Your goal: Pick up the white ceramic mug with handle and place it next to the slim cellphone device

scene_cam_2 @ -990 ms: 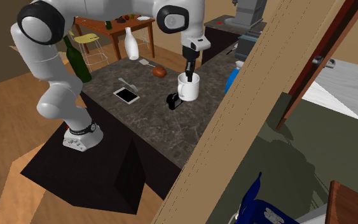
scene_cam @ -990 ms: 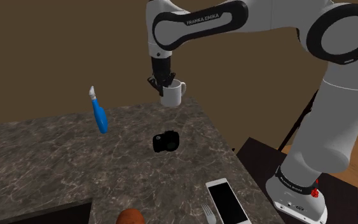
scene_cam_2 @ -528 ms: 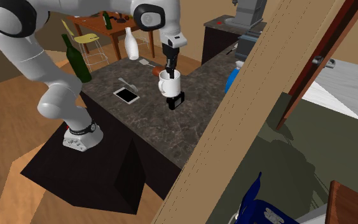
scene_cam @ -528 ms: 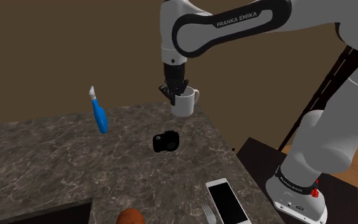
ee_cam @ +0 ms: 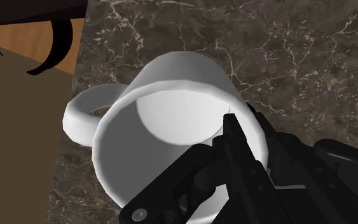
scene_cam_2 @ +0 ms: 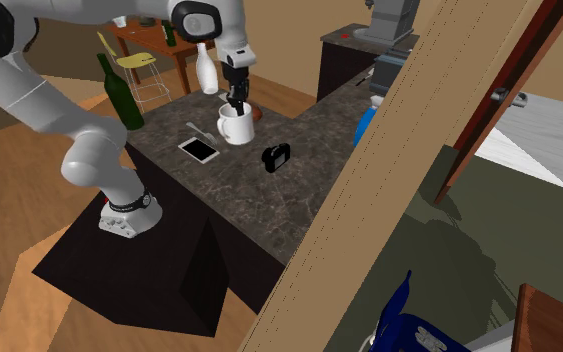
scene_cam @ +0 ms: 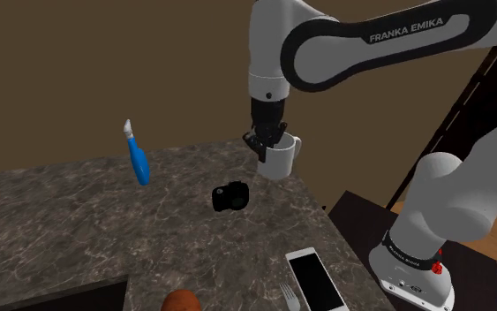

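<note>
- The black gripper (scene_cam: 267, 141) has its 2 fingers clamped on the wall of the white mug (scene_cam: 282, 161), 1 inside the rim and 1 outside.
- The mug is held over the dark marble counter (scene_cam: 79, 221), its handle toward the counter's edge.
- A black camera (scene_cam: 230, 196) lies near it.
- The white cellphone (scene_cam: 315, 278) lies well apart, nearer the stand.

The table (scene_cam: 79, 221) has a dark stone-patterned top with pale veins. In the shoulder view, a blue bottle (scene_cam: 137, 159) with a white tip is toward the far left and a small black camera (scene_cam: 231, 196) sits near the middle. A white phone (scene_cam: 313, 276) lies flat at the near right. A fork (scene_cam: 290, 297) lies just to its left, and a brown rounded thing (scene_cam: 183, 300) lies farther left.
</note>
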